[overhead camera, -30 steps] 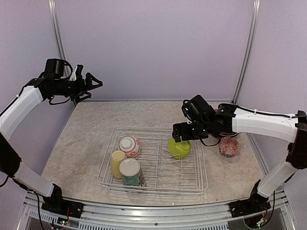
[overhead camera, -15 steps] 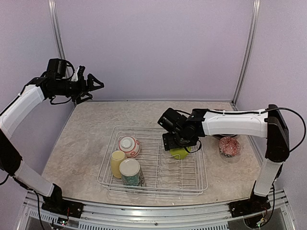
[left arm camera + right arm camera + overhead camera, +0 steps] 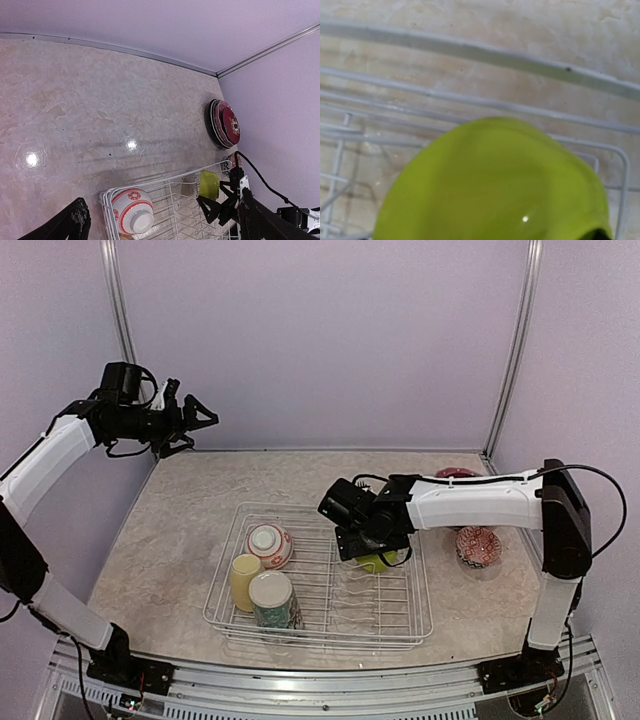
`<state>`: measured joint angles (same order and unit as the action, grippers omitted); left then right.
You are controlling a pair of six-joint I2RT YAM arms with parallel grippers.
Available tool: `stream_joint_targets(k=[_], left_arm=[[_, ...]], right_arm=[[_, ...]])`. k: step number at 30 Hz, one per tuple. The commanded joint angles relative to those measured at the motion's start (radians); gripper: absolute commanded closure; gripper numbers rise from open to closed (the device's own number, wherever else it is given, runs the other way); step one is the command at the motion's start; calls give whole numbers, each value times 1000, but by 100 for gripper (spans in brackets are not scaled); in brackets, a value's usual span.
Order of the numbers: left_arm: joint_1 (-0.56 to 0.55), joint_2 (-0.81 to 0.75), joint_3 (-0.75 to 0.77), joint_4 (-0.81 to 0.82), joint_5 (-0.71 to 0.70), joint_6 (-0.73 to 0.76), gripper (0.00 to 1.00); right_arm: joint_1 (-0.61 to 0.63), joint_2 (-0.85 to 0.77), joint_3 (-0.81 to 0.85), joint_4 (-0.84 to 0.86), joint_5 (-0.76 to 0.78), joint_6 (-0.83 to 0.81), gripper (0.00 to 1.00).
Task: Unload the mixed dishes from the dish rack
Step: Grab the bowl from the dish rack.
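Lime-green bowl (image 3: 490, 185) in dish rack (image 3: 340, 612): mouth down, rounded underside up.

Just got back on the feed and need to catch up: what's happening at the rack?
The right gripper hangs low over the lime-green bowl in the dish rack, jaws open, not gripping it yet. The left gripper is open and empty, raised off to the left side. A red-and-white bowl, pale yellow mug and floral cup lie in the rack too. A patterned bowl and a stack of plates sit on the table outside it.
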<state>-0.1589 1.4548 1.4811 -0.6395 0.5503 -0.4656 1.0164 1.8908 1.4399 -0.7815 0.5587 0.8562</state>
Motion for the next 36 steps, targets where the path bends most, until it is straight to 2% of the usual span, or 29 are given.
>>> stream_joint_targets(k=[1,9,15,20,25,30,36], left_arm=[[-7,13,28,-24,17,7,1],[-6,24,28,-25,22,3,1],[-7,29,28,-25,28,-1,1],[-8,33,26,-25,28,-2,1],[-10,40,27,-26,28,-2,1],[-11,45,26,-26,31,-2,1],[-12,53,26,-26,35,-4,1]], right_arm=[[4,61,7,-46,21,25,5],[12,59,35,-136,116,55,6],[11,-32,-29,-100,134,38,13],[11,-36,-22,-137,155,46,17],[11,-56,-20,-168,175,45,11],[11,-73,-24,-192,190,54,11],[11,-82,-23,-238,213,65,19]])
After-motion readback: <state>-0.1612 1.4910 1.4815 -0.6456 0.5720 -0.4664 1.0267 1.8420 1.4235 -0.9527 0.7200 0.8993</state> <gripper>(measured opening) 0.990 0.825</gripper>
